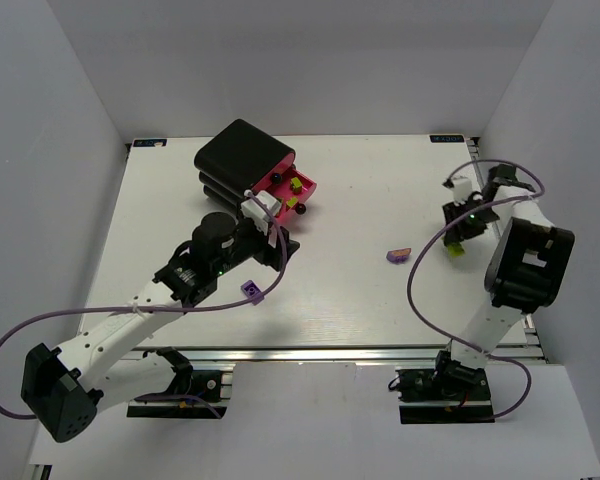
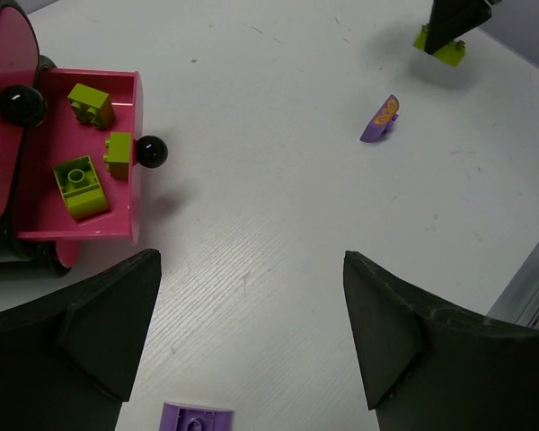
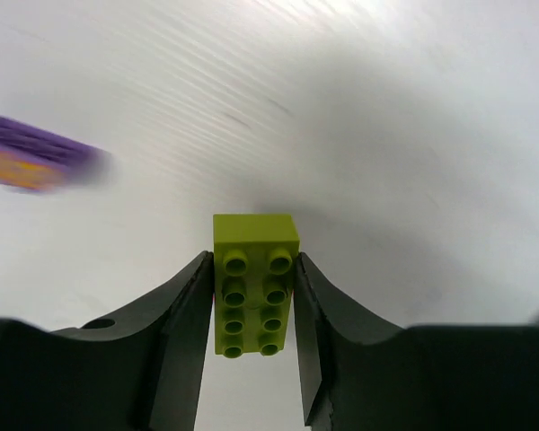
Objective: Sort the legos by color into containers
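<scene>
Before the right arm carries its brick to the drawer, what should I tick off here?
1. Right hand on lime brick: fingers against both long sides. ok.
2. Brick lifted clear: cannot tell.
3. Drawer open, holding only lime bricks: ok.
4. Left hand open and empty, but close by the drawer, so it may crowd the drop: not ok.
5. Low route to the drawer: a purple piece lies in the way: not ok.
</scene>
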`<control>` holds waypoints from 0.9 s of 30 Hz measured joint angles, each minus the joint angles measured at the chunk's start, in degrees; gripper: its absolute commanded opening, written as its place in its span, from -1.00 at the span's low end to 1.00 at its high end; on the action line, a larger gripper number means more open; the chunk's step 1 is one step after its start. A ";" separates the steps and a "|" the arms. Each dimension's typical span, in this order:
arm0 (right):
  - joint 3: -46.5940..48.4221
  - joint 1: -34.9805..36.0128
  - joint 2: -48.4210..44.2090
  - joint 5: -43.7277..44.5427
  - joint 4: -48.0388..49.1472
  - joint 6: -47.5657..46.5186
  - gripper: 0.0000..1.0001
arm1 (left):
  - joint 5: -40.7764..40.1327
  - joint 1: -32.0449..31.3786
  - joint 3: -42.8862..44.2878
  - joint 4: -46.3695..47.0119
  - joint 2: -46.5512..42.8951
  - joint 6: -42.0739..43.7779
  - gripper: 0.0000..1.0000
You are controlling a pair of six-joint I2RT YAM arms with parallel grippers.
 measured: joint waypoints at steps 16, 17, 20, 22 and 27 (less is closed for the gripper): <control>41.16 41.05 8.15 -14.78 6.34 17.73 -1.00 | -15.41 0.02 -5.55 4.37 -10.05 2.99 0.84; 41.86 42.14 9.79 -14.75 8.15 19.89 -1.00 | -16.46 0.02 -5.77 4.68 -10.71 3.37 0.84; 40.94 43.91 12.85 -14.12 13.49 26.29 -1.00 | -19.06 0.28 -6.14 5.92 -11.80 4.44 0.84; 38.62 44.28 13.53 -13.42 17.88 30.32 -1.00 | -20.22 0.44 -6.38 6.29 -12.11 4.98 0.84; 36.50 44.74 14.21 -10.60 25.59 39.47 -1.00 | -21.59 0.46 -6.56 6.40 -12.07 5.70 0.84</control>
